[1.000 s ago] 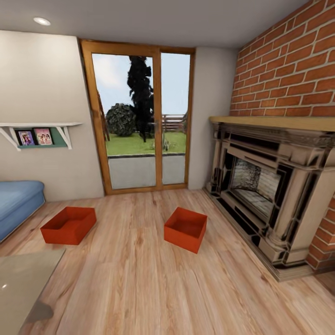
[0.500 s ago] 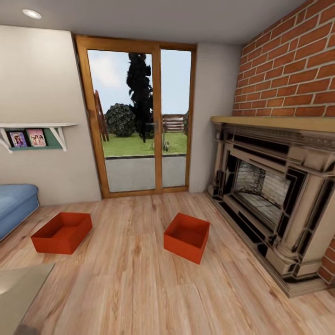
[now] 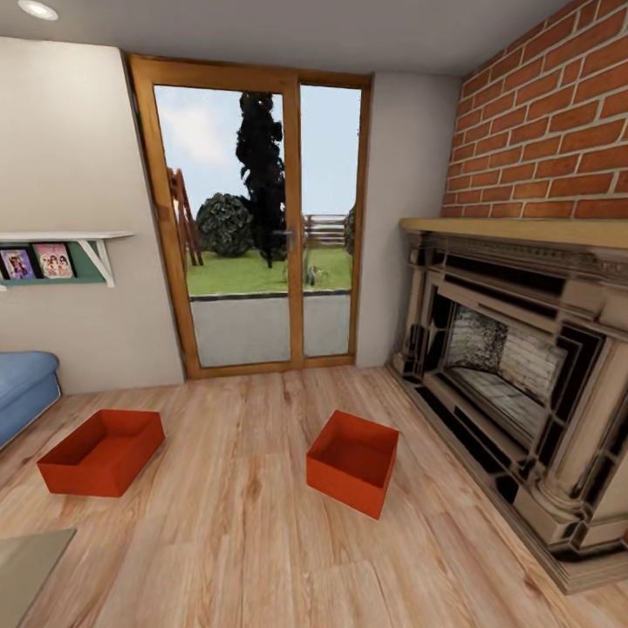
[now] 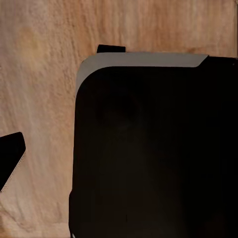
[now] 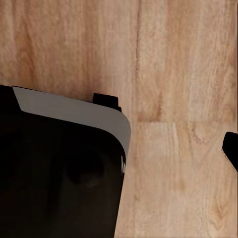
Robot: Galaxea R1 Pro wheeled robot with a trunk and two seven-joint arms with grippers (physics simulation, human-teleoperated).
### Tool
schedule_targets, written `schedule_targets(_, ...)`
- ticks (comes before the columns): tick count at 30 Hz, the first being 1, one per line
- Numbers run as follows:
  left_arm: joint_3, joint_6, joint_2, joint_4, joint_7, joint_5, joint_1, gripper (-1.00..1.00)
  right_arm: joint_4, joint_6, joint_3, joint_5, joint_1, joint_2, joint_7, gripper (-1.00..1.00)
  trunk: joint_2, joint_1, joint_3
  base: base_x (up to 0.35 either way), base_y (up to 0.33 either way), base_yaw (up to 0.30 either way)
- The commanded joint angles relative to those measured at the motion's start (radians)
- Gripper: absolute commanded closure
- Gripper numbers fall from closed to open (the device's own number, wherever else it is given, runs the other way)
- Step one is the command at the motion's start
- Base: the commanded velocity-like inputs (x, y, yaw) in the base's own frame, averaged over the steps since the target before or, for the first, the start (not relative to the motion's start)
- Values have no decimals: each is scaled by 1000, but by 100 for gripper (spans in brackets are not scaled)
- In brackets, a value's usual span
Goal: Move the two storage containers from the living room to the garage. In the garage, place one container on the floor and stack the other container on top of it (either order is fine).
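Sofa (image 3: 22, 392) edge and a wall shelf (image 3: 61, 249) with two framed photos sit at the left of the living room; then a glass door (image 3: 253, 218), then a brick-topped fireplace (image 3: 523, 375) at the right. Two storage containers lie apart on the wood floor (image 3: 244, 523): left container (image 3: 100, 452) near the sofa, right container (image 3: 353, 462) nearer the fireplace, bare planks between them. Neither pincer's opening can be told from the wrist views.

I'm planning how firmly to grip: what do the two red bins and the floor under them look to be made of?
Left storage container and right storage container: probably rigid plastic, judging by the uniform matte orange-red and thin straight walls. Floor: light wood planks, showing grain and board seams, with a slight sheen.
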Motion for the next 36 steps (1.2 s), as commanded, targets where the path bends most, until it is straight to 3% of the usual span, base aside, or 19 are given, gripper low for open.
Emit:
schedule_targets(1, 0, -3, 0, 1, 0, 8, 0, -100, 3, -5, 8, -8, -1, 0, 0, -100, 0, 1, -1, 323, 0, 0)
schedule_targets(36, 0, -3, 0, 0, 0, 9, 0, -100, 3, -5, 9, -8, -1, 1, 0, -100, 0, 1, -1, 323, 35, 0)
